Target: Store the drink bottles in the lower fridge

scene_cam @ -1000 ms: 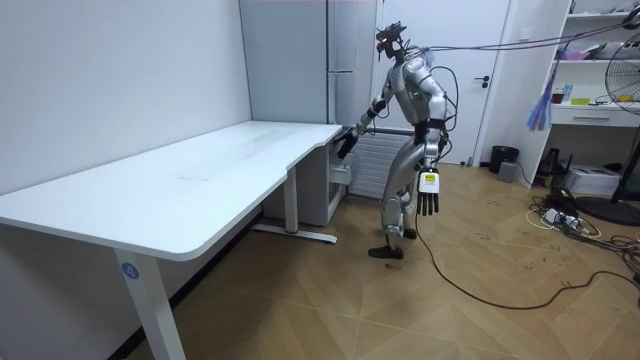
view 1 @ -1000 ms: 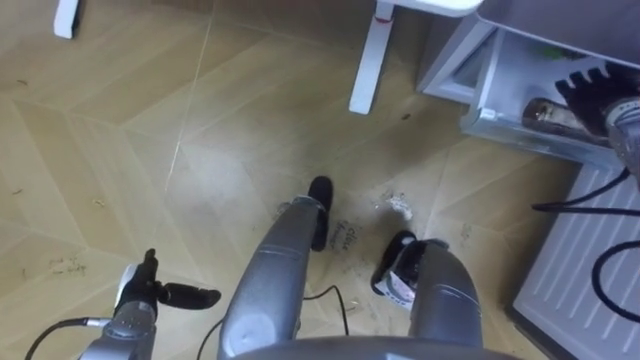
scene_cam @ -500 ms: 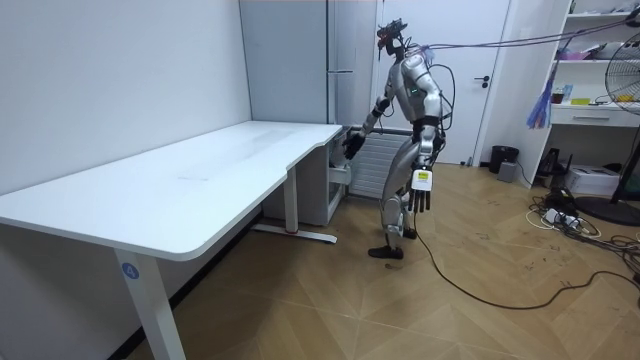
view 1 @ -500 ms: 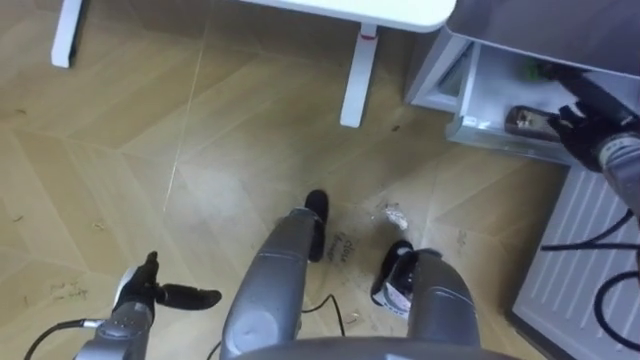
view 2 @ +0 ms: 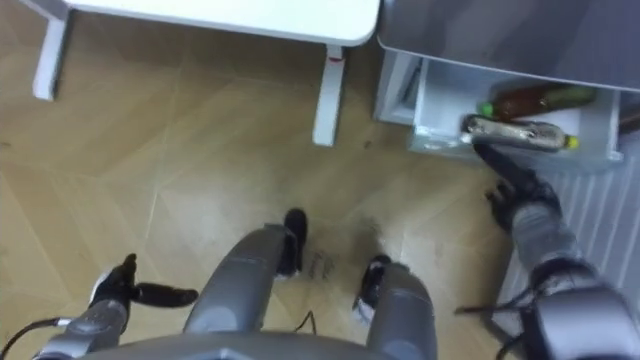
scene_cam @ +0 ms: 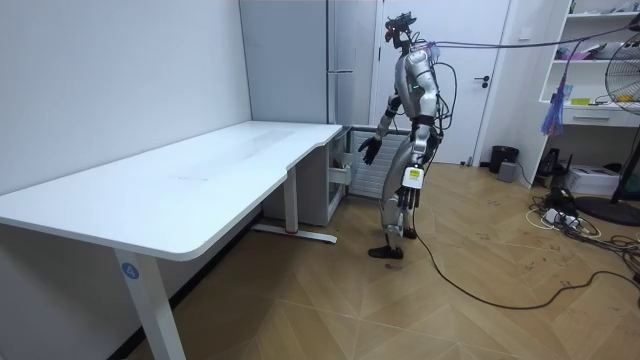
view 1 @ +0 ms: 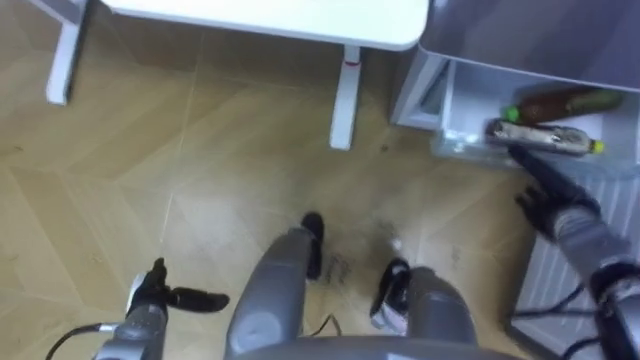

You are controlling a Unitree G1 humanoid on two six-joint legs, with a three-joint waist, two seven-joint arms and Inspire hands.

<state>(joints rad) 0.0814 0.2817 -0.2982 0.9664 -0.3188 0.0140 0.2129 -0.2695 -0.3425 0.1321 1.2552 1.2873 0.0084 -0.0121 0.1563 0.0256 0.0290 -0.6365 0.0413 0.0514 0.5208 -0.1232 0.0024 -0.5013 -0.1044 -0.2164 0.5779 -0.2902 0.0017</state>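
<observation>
The lower fridge drawer [view 1: 470,140] stands pulled out at the upper right. Two bottles lie in it: a brown bottle with a green cap [view 1: 560,102] at the back and a bottle with a yellow cap [view 1: 545,138] in front. My right hand [view 1: 545,195] hovers just in front of the drawer, open and empty, clear of both bottles. My left hand [view 1: 165,297] hangs open at my side, low on the left. In the room view I stand upright before the grey fridge [scene_cam: 330,60], right hand [scene_cam: 369,150] held out towards the drawer [scene_cam: 343,172].
A white desk [view 1: 270,20] with a white leg [view 1: 343,100] stands left of the fridge. The ribbed radiator beside the fridge is at my right. Wooden floor lies open to my left. Cables [scene_cam: 560,215] lie on the floor behind me.
My right hand has let go of the yellow-capped bottle in the drawer and drawn back towards me. I have straightened up, so the view has shifted towards the desk and fridge.
</observation>
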